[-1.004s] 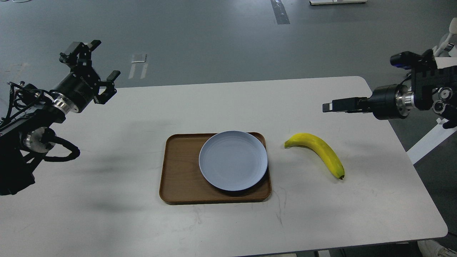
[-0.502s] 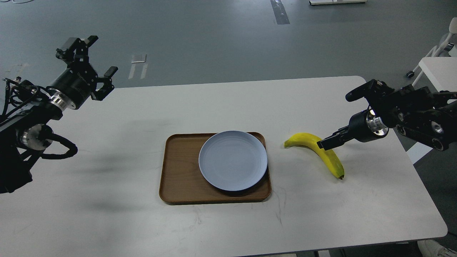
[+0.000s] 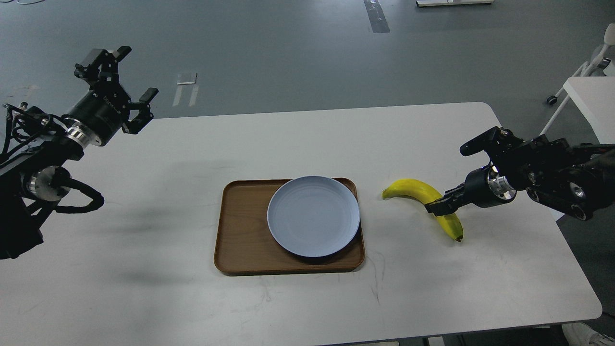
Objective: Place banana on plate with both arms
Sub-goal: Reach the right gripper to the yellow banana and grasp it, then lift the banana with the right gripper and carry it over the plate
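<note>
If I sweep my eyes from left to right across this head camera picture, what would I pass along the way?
Left end effector → wooden tray → plate sitting on the tray's right part → banana → right end effector over the banana's middle → right arm's silver wrist ring.

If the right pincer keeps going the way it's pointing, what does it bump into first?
Most likely the curved yellow banana: the right pincer points down and left with its tip over the fruit's middle. From this single view, whether it touches already is unclear.
</note>
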Motion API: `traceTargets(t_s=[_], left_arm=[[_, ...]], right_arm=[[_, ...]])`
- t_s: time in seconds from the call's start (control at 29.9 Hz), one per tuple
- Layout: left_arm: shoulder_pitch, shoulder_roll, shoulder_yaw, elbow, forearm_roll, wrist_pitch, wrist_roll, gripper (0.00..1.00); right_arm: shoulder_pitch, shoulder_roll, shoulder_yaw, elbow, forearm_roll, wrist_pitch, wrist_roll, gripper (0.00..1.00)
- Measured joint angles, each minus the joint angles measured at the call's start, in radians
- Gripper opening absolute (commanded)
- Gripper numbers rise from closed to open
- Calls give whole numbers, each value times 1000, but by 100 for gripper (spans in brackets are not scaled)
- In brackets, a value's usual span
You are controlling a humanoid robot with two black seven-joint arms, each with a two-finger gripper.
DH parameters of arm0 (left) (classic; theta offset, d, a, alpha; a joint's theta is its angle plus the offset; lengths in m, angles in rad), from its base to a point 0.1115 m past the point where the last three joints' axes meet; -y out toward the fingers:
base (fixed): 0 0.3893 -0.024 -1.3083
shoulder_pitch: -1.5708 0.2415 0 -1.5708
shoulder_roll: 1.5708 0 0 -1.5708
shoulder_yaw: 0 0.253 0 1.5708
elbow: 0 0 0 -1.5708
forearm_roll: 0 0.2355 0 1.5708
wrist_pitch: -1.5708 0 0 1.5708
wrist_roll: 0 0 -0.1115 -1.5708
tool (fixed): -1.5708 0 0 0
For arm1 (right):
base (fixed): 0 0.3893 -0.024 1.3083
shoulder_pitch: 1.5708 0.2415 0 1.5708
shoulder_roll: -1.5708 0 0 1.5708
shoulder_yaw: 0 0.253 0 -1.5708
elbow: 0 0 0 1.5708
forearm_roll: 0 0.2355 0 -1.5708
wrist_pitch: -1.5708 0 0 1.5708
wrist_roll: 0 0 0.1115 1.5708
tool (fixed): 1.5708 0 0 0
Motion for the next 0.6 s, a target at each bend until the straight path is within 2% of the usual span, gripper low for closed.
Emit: traceTargets(t_s=[0.23, 0.43, 0.6], left_arm=[[-4, 13, 0, -3, -1, 0, 0, 100], [-5, 24, 0, -5, -1, 0, 0, 100], [-10, 26, 0, -5, -1, 0, 0, 100]], right_arm=[[21, -32, 1, 39, 2, -32, 0, 0], [175, -91, 12, 154, 13, -57, 0, 0], [299, -51, 14, 213, 50, -55, 0, 0]])
